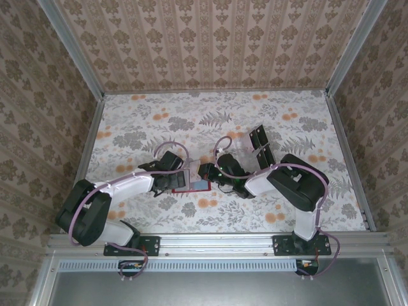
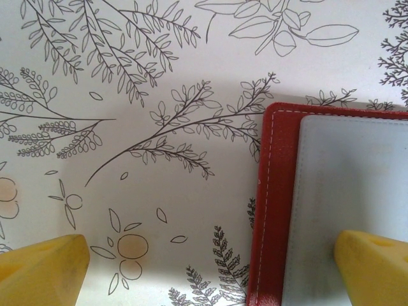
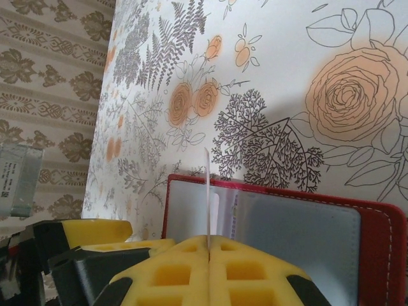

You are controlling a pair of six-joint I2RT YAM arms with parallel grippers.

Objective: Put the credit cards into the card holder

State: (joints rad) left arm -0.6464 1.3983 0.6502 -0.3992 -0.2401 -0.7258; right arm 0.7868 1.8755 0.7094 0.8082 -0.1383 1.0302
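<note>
The red card holder (image 3: pixel 376 242) lies open on the flowered table, its greyish inside up. My right gripper (image 3: pixel 208 239) is shut on a thin credit card (image 3: pixel 208 191), held upright and seen edge-on just before the holder's left half. My left gripper (image 2: pixel 209 245) is open over the holder's (image 2: pixel 274 210) left edge: one yellow finger (image 2: pixel 373 264) is over the grey inside, the other over bare table. From above, the left gripper (image 1: pixel 180 175) and the right gripper (image 1: pixel 210 172) meet at the holder (image 1: pixel 196 187). More dark credit cards (image 1: pixel 258 136) stand behind the right arm.
A clear plastic tray (image 1: pixel 245 145) holds the dark cards, behind and right of the right gripper. Patterned walls close the table on three sides. The left gripper's yellow finger (image 3: pixel 89 231) shows close to the left of the right gripper's jaws.
</note>
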